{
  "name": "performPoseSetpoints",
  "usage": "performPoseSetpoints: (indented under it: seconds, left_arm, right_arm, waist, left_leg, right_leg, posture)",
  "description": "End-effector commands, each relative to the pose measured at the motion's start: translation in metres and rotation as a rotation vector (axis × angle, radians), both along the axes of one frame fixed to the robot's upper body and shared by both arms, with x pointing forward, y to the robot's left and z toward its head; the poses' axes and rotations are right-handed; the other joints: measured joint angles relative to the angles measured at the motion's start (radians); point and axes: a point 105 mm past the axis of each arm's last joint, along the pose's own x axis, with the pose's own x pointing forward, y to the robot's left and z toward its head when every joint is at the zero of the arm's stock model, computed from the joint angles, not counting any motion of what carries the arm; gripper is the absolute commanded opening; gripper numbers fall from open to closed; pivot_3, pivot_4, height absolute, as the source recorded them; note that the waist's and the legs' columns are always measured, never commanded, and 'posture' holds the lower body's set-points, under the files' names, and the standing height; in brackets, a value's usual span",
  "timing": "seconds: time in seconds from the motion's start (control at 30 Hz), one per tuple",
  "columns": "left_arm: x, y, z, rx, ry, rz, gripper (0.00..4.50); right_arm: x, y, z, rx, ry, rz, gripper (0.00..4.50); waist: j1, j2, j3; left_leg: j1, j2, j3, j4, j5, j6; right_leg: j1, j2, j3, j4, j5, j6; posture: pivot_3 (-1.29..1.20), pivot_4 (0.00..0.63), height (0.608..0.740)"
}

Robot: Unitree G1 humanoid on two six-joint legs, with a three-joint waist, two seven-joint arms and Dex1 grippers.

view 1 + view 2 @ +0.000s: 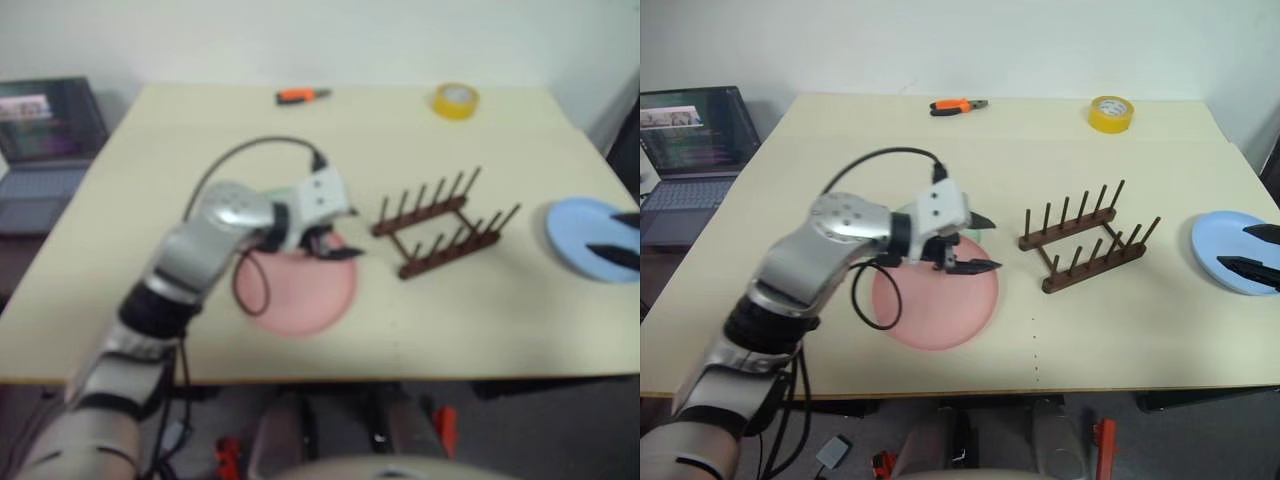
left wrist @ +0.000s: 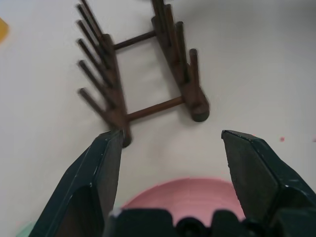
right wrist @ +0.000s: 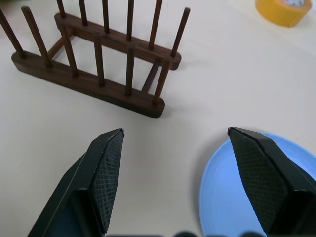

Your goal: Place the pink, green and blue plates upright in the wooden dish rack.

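Cream tabletop (image 1: 1120, 330). Left claw (image 1: 970, 255) spread wide, empty, hovering over pink plate (image 1: 935, 310); green plate (image 1: 975, 236) edge peeking behind it; wooden dish rack (image 1: 1085, 240) just beyond fingertips. Right claw (image 1: 1250, 250) wide, empty, above blue plate (image 1: 1220, 250).

Just past the left gripper (image 1: 975, 243), the dish rack (image 1: 1086, 237) is dark wood; below it, the pink plate (image 1: 940, 300) looks smooth and matt. The table (image 1: 1120, 330) is pale and matt.

My left arm is silver-grey metal with black joint bands, a white wrist block and a looping black cable. Both my left gripper (image 1: 975, 243) and right gripper (image 1: 1248, 249) carry two black wedge-shaped fingers (image 3: 106, 173) with crosshatched pads.
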Motion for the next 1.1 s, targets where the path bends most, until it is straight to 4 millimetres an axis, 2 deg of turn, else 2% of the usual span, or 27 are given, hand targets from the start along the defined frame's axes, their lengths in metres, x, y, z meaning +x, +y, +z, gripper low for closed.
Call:
performPoseSetpoints:
  seconds: [0.03,0.37,0.5,0.6,0.77,1.1]
  left_arm:
    - [0.000,-0.013,0.006,0.017,-0.004,0.001,3.50]
    - [0.002,-0.038,-0.020,0.130,0.118,0.029,3.50]
    - [0.003,-0.053,-0.023,0.125,0.131,0.056,3.50]
    - [-0.003,-0.062,-0.033,0.147,0.152,0.047,3.50]
    - [0.000,-0.063,-0.047,0.185,0.166,0.094,3.50]
    - [0.006,-0.067,-0.059,0.180,0.168,0.168,3.50]
  right_arm:
    - [-0.004,0.000,0.015,-0.010,-0.056,-0.008,3.66]
    - [-0.008,0.001,0.020,-0.014,-0.075,-0.011,3.66]
    - [-0.009,0.003,0.014,-0.009,-0.073,-0.009,3.66]
    - [-0.009,0.006,0.009,-0.004,-0.071,-0.008,3.66]
    - [-0.009,0.008,0.007,0.001,-0.071,-0.009,3.66]
    - [-0.008,0.010,0.006,0.005,-0.069,-0.004,3.66]
  waist:
    - [-0.002,0.000,0.000]
    - [-0.002,0.000,0.000]
    - [-0.001,0.000,0.000]
    - [-0.002,0.000,0.000]
    - [-0.003,0.000,0.000]
    - [-0.002,0.000,0.000]
  left_leg:
    - [0.000,0.000,0.000,0.000,0.000,0.000]
    - [0.001,-0.001,-0.002,-0.001,0.000,0.000]
    - [0.000,-0.001,-0.002,-0.001,0.000,0.000]
    - [0.000,-0.001,-0.003,-0.001,0.000,0.000]
    - [0.000,-0.001,-0.003,-0.001,0.000,0.000]
    - [0.000,-0.001,-0.004,-0.001,0.000,0.000]
  right_leg:
    - [0.000,0.000,0.000,0.000,0.000,0.000]
    - [0.000,0.001,-0.001,0.001,-0.002,-0.003]
    - [0.000,0.000,0.000,0.000,-0.002,-0.003]
    - [0.000,0.000,0.000,0.000,-0.002,-0.002]
    - [0.000,0.000,-0.001,0.000,-0.002,-0.003]
    - [0.000,-0.001,-0.001,-0.001,-0.003,-0.003]
  posture:
    - [0.00,0.150,0.740]
    - [0.00,0.150,0.740]
    - [0.00,0.150,0.740]
    - [0.00,0.150,0.740]
    - [0.00,0.150,0.740]
    - [0.00,0.150,0.740]
